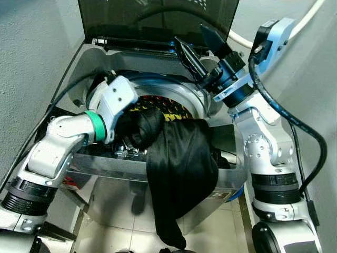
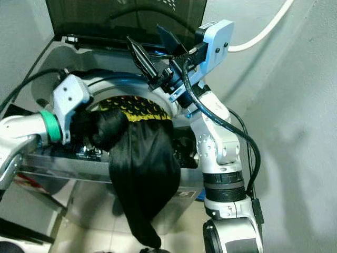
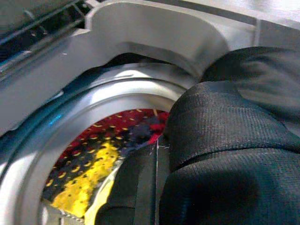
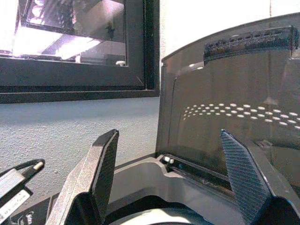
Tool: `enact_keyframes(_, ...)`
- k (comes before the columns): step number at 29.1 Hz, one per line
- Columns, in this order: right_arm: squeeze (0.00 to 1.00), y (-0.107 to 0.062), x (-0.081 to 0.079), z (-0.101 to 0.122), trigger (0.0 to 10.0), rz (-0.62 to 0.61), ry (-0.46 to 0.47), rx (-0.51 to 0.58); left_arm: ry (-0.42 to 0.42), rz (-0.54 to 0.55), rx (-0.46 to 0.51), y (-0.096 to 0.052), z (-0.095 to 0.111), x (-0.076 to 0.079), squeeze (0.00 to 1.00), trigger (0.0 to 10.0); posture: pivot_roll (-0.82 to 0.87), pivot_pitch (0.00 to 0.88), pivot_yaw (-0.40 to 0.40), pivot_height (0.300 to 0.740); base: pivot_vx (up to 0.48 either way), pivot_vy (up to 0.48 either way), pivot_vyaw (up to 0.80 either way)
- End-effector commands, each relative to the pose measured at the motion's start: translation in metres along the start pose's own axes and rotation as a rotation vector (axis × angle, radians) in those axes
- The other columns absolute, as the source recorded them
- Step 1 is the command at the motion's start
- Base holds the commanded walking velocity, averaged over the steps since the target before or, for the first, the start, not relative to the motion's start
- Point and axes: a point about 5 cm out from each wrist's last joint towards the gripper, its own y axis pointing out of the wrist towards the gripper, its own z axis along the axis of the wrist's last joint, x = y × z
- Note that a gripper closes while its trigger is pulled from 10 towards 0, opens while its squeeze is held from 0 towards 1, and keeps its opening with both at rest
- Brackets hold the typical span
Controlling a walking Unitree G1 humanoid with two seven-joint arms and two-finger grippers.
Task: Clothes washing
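Black garment [image 1: 179,163] bunched against left pincer [image 1: 126,129], over washer rim [image 1: 105,166].

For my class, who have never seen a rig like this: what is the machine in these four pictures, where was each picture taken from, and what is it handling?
This is a humanoid robot with two silver arms, standing at a top-loading washing machine whose lid stands open. Two pictures come from cameras in its head, looking down. The other two come from cameras on its wrists. The left tool is buried in a black garment, so its fingers are partly hidden; the garment hangs over the machine's front edge. Inside the drum lies red and yellow patterned fabric. The right tool is raised above the back of the machine, fingers apart, holding nothing, pointing at the lid.
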Motion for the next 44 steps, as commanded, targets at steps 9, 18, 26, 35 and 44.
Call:
enact_keyframes(9,0.0,-0.001,-0.001,-0.001,10.0,0.006,-0.002,-0.013,0.251,0.558,0.022,-0.022,0.027,-0.077,0.0,10.0,0.06,0.074,-0.005,0.74,0.0,0.0,0.0)
enact_keyframes(18,0.0,-0.001,-0.003,-0.001,10.0,0.009,0.002,-0.011,0.356,0.862,-0.094,-0.078,0.031,-0.126,0.0,10.0,0.07,0.078,-0.004,0.74,0.0,0.0,0.0)
enact_keyframes(26,0.0,0.0,-0.004,-0.001,10.0,0.016,0.003,-0.011,0.062,0.804,-0.029,-0.061,0.007,-0.116,0.49,10.0,0.06,0.08,-0.008,0.74,0.0,0.0,0.0)
enact_keyframes(35,0.0,-0.001,-0.004,-0.001,10.0,0.016,0.001,-0.015,0.025,0.785,0.063,-0.049,0.011,-0.114,1.0,10.0,0.05,0.081,-0.007,0.74,0.0,0.0,0.0)
enact_keyframes(44,0.0,-0.001,-0.004,-0.001,10.0,0.017,0.002,-0.016,0.016,0.78,0.075,-0.05,0.011,-0.115,1.0,10.0,0.06,0.081,-0.009,0.74,0.0,0.0,0.0)
